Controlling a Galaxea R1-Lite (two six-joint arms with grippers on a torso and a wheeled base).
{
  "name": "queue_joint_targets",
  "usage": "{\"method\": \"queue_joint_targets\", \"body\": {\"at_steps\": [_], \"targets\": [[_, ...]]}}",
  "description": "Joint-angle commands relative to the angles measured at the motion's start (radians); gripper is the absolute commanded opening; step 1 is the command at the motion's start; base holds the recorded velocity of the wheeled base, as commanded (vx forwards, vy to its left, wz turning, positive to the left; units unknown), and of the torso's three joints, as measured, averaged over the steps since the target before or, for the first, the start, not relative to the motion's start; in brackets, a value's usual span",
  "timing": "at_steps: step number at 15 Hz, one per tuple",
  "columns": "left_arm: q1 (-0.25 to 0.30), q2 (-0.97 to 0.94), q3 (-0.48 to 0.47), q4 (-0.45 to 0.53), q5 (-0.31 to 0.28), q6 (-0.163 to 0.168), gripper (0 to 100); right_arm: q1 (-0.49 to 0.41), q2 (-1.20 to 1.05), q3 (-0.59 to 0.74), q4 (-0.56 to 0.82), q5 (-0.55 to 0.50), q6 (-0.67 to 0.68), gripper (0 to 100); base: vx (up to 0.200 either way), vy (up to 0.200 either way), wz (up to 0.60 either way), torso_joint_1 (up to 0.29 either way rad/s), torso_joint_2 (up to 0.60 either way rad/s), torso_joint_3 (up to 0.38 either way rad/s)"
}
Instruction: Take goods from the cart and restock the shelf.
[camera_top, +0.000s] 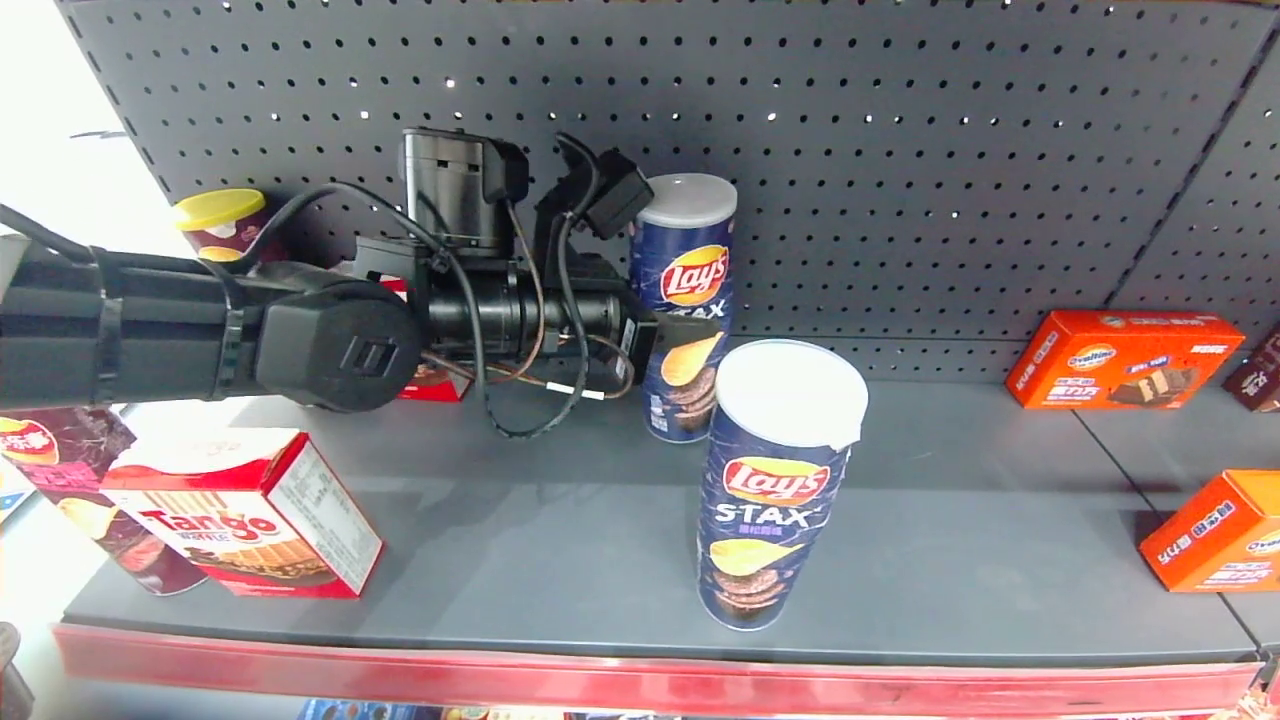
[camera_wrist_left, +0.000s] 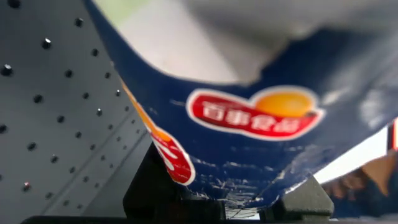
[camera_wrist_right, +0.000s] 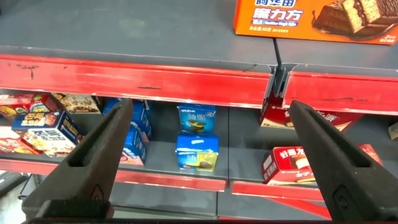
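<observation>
A dark blue chips can (camera_top: 685, 270) with a clear lid stands upright at the back of the grey shelf (camera_top: 520, 540), close to the pegboard. My left gripper (camera_top: 665, 345) comes in from the left and is shut on its lower half. In the left wrist view the can (camera_wrist_left: 261, 137) sits between the black fingers (camera_wrist_left: 155, 193). A second, matching can (camera_top: 775, 490) stands upright in front, nearer the shelf's edge and apart from the arm. My right gripper (camera_wrist_right: 211, 106) hangs open before the lower shelves, holding nothing.
A red-and-white wafer box (camera_top: 250, 525) lies at the front left, with a yellow-lidded can (camera_top: 220, 225) behind the arm. Orange boxes (camera_top: 1120, 358) (camera_top: 1215, 530) sit on the right. A red strip (camera_top: 650, 680) edges the shelf front. Bare shelf lies between the cans and the orange boxes.
</observation>
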Motion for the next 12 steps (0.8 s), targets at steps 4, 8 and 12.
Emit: {"method": "queue_joint_targets", "body": {"at_steps": [4, 8, 12], "targets": [[0.021, 0.09, -0.17, 0.12, -0.028, 0.048, 0, 0.0, 0.002, 0.0, 0.0, 0.0, 0.0, 100, 0.0, 0.0, 0.0, 0.0, 0.0, 0.0], [0.026, 0.149, -0.265, 0.143, -0.05, 0.069, 0, 0.0, 0.002, 0.0, 0.0, 0.0, 0.0, 100, 0.0, 0.0, 0.0, 0.0, 0.0, 0.0], [0.017, 0.185, -0.299, 0.143, -0.05, 0.071, 0, 0.0, 0.002, 0.0, 0.0, 0.0, 0.0, 100, 0.0, 0.0, 0.0, 0.0, 0.0, 0.0]]}}
